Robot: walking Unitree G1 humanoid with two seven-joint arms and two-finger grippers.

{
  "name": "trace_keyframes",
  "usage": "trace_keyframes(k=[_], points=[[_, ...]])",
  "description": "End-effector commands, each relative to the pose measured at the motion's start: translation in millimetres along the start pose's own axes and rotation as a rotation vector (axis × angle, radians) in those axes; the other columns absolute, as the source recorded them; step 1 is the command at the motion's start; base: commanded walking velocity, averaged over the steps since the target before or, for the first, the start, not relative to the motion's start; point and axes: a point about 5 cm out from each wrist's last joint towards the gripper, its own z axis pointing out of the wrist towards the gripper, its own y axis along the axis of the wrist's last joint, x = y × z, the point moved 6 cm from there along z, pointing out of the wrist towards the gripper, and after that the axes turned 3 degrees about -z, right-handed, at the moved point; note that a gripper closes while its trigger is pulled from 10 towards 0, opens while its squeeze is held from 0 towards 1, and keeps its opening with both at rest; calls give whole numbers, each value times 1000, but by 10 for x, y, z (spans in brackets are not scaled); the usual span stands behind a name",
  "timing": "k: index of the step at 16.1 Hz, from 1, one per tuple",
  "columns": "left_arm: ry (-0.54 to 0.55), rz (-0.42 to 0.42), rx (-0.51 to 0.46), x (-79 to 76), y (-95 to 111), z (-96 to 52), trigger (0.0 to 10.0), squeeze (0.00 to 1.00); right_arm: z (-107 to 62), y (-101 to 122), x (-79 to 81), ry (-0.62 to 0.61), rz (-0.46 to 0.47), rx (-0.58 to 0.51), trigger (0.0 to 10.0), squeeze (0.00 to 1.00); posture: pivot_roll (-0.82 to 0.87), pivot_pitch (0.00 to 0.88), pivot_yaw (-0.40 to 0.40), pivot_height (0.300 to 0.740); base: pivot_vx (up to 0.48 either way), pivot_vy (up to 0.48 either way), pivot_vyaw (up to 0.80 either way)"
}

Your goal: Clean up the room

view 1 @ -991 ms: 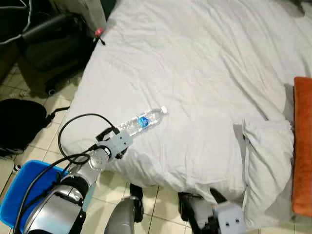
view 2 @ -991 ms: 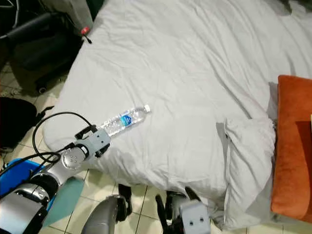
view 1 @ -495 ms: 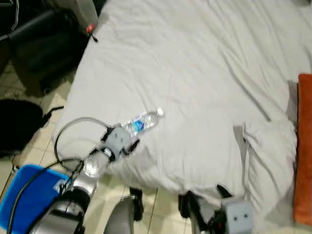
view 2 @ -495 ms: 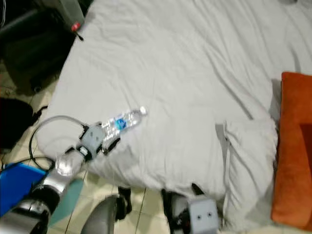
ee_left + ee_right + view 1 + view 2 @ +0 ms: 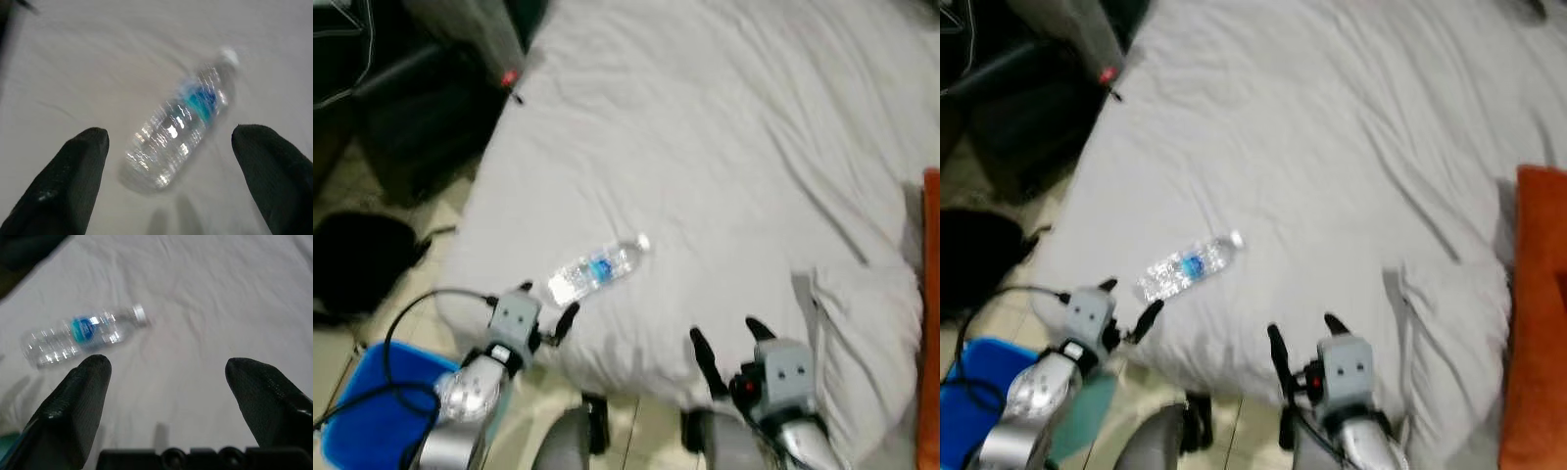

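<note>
A clear water bottle (image 5: pixel 598 270) lies on the white bed (image 5: pixel 724 147); left tool (image 5: pixel 545 305) and right tool (image 5: pixel 727 344) hover near, fingers apart, with a blue bin (image 5: pixel 367 416) and black bag (image 5: pixel 362 259) on the floor.

Bottle (image 5: pixel 598 270) lay on bed (image 5: pixel 724 147) nr its front-left corner. Left tool (image 5: pixel 546 307) just before it at front edge; right tool (image 5: pixel 729 343) further right. Bin (image 5: pixel 367 421) on floor, left of bed.

A white-sheeted bed (image 5: pixel 705 147) carries a lying water bottle (image 5: pixel 597 269).
</note>
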Motion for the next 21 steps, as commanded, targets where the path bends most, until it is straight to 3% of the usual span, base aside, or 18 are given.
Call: trace_keyframes(k=[1, 3, 7, 8, 10, 12, 17, 19, 21], points=[[19, -36, 8, -27, -7, -87, 10000, 0, -34, -196, -35, -16, 33, 65, 10000, 0, 32, 215, 92, 740, 0, 0, 0], [53, -51, -19, -74, 68, -127, 10000, 0, 101, -176, -106, -23, 30, 47, 10000, 0, 76, 116, 65, 740, 0, 0, 0], [79, -107, -14, -174, 147, -222, 10000, 0, 225, -161, -172, -23, 21, 35, 10000, 0, 95, 71, 46, 740, 0, 0, 0], [71, -132, -6, -240, 136, -224, 10000, 0, 284, -172, -171, -15, 13, 33, 10000, 0, 108, 19, 34, 740, 0, 0, 0], [65, -146, -5, -292, 127, -211, 10000, 0, 339, -176, -166, -8, 6, 30, 10000, 0, 108, 5, 31, 740, 0, 251, 0], [68, -199, 11, -332, 92, -109, 10000, 0, 498, -180, -160, -2, 19, 23, 10000, 0, 105, 0, 26, 740, 0, 480, -800], [123, -203, 71, -214, -67, 56, 10000, 0, 662, -159, -161, 8, 22, 12, 10000, 0, 95, 0, 28, 740, 0, 480, -800], [147, -193, 84, -160, -99, 81, 10000, 0, 696, -171, -171, 8, 19, 15, 10000, 0, 86, 0, 30, 740, 0, 0, -800], [180, -130, 127, -84, -156, 107, 10000, 0, 748, -220, -173, 18, 12, 27, 10000, 0, 77, 0, 39, 740, 0, 0, -800]])
